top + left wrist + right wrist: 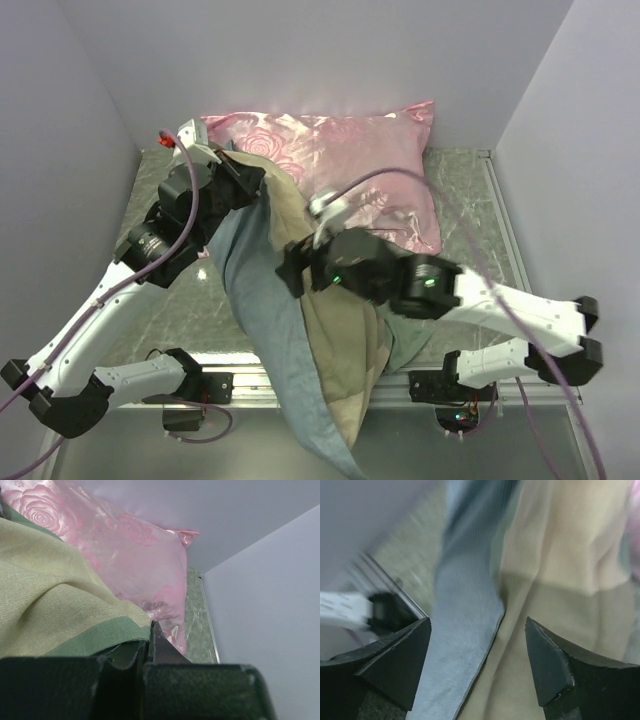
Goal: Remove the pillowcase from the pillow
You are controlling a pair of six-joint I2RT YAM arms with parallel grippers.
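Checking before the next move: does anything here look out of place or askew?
Yes. The pillowcase, pinched at its top by the left gripper, hangs crumpled and spills over the near edge of the table. The right gripper is open beside it.

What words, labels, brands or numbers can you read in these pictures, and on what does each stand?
None can be read.
The pillowcase and the pink satin pillow bear patterns only, no lettering.
The white patch at the left of the right wrist view is too blurred to read.
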